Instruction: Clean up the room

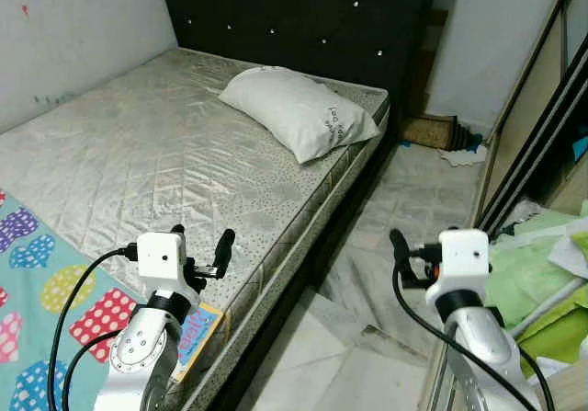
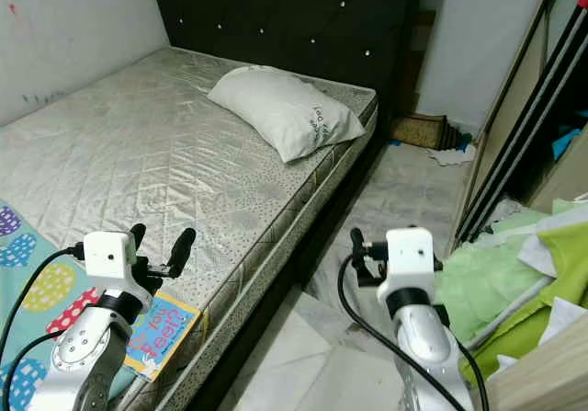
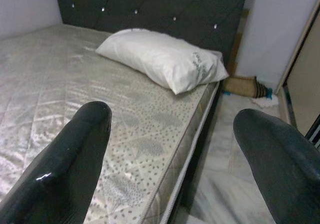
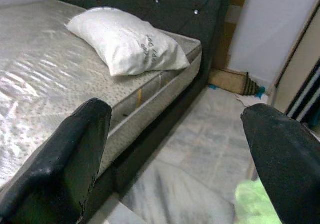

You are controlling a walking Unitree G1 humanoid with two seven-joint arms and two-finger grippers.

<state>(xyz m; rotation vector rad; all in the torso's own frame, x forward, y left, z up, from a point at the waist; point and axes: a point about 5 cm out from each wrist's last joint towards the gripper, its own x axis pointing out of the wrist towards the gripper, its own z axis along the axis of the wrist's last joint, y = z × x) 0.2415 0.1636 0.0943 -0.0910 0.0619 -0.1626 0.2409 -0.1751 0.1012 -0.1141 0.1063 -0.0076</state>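
Observation:
A white pillow (image 1: pixel 299 112) with dark lettering lies at the head of the bare quilted mattress (image 1: pixel 138 154), next to the black studded headboard (image 1: pixel 294 16). A colourful heart-patterned blanket (image 1: pixel 37 282) covers the near left of the bed. A small bright book (image 2: pixel 161 333) lies at the mattress's near edge. My left gripper (image 1: pixel 200 245) hovers open well above the mattress, beyond the book, with nothing between its fingers. My right gripper (image 4: pixel 175 114) stands open and empty over the floor beside the bed.
Green cloths (image 1: pixel 533 273) are heaped at the right by the sliding wardrobe door (image 1: pixel 528 126). A brown mat (image 1: pixel 432 132) and a white rag (image 1: pixel 464 156) lie on the pale floor (image 1: pixel 413 199) at the far end of the narrow aisle.

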